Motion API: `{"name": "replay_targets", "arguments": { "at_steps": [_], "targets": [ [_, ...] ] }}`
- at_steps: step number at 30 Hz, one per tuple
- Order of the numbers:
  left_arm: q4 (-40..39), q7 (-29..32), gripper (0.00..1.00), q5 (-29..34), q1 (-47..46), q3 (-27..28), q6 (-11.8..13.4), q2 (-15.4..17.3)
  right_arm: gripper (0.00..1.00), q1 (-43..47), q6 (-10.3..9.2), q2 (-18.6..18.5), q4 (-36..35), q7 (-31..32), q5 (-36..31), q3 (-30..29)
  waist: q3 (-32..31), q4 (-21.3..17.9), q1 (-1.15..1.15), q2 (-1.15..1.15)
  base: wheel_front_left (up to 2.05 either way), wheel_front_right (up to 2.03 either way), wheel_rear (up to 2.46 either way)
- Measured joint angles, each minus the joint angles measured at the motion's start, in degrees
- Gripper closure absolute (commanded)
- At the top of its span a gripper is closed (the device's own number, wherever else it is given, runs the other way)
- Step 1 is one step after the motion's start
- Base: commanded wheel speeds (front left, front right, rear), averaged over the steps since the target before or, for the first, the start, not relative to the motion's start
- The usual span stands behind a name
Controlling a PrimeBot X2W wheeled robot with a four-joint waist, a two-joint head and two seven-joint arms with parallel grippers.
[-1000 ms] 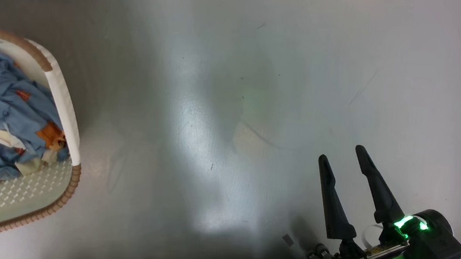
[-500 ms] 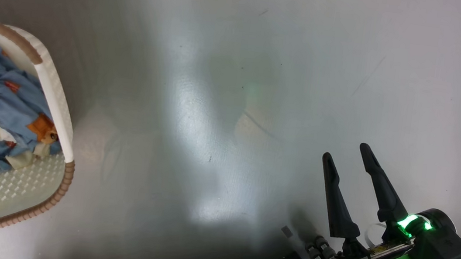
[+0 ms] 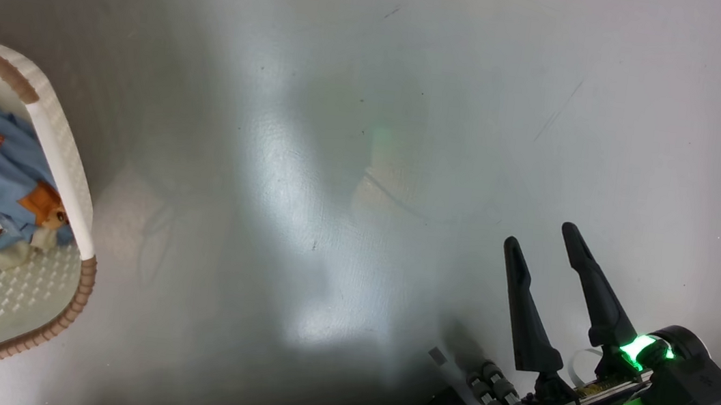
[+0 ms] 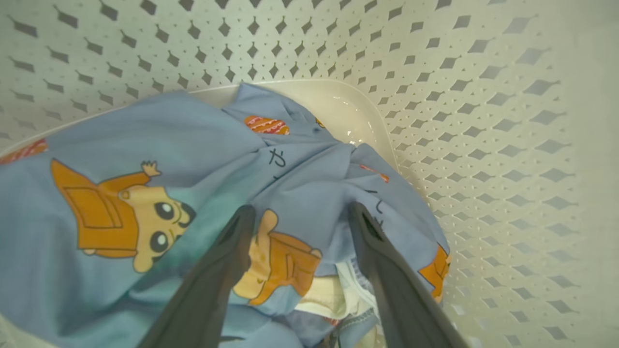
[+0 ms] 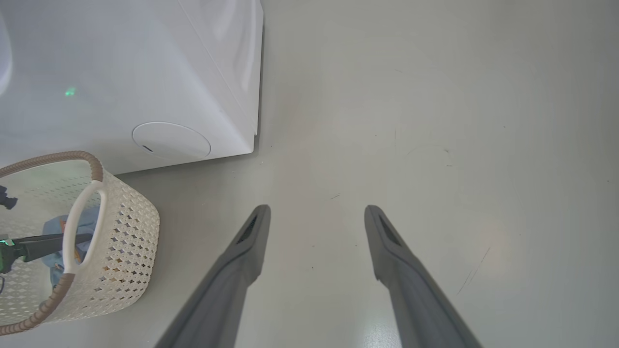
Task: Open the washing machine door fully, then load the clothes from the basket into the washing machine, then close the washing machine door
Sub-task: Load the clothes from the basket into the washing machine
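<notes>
Left wrist view: left gripper (image 4: 301,210), jaws spread and empty, poised over the clothes (image 4: 193,145) heaped in the basket (image 4: 483,121). It should sink astride a thick fold before closing. Right gripper (image 3: 539,235) likewise spread and empty above the floor (image 3: 338,158).

Head looks down, left wrist apparently inside basket (image 4: 483,96), all share it

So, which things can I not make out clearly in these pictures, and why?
- Washing machine: right wrist view cuts it off at the top edge, so whether its door is open cannot be told.
- Basket: head view's left edge cuts it off.
- Clothes: in left wrist view, folds hide how many pieces there are.
- Left gripper: left wrist view leaves unclear whether its fingers touch the clothes.
</notes>
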Motion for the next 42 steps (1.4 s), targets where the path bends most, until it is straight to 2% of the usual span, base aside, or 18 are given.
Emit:
{"name": "replay_targets", "arguments": {
  "at_steps": [4, 5, 7, 15, 23, 42],
  "targets": [
    [0.01, 0.00, 0.00, -0.48, -0.21, -1.27, 0.00, 0.02, 0.00, 0.00, 0.00, 0.02, 0.04, 0.00, 0.05, 0.01, -0.11, -0.03, 0.00, 0.00, 0.00, 0.00, 0.00],
    [0.02, 0.00, 0.07, -0.60, -0.23, -1.64, 0.00, 0.02, 0.00, 0.00, 0.00, 0.02, 0.08, 0.00, 0.05, 0.01, -0.21, -0.01, 0.00, 0.00, 0.00, 0.00, 0.00],
    [0.10, 0.00, 1.00, -1.10, -0.23, -2.69, 0.00, 0.01, 0.00, -0.01, 0.00, 0.04, 0.33, 0.01, 0.05, -0.10, -0.69, 0.13, 0.00, 0.00, 0.00, 0.00, 0.00],
    [-0.70, 0.00, 1.00, -1.66, -0.18, -2.74, 0.00, -0.41, 0.00, -0.05, 0.00, 0.05, 1.08, 0.01, 0.05, -1.12, -2.78, 0.99, 0.00, 0.00, 0.00, 0.00, 0.00],
    [-3.74, 0.00, 1.00, 0.64, 2.99, 1.56, 0.00, -2.66, 0.00, -0.64, 0.00, 0.05, 2.48, 0.01, -0.05, -1.78, -6.66, 2.38, 0.00, 0.00, 0.00, 0.00, 0.00],
    [-14.80, 0.00, 1.00, 15.30, 17.45, 25.06, 0.00, -12.22, 0.00, -2.82, 0.00, -0.04, 8.27, 0.01, -2.85, -3.64, -20.46, 7.53, 0.00, 0.00, 0.00, 0.00, 0.00]
  ]
}}
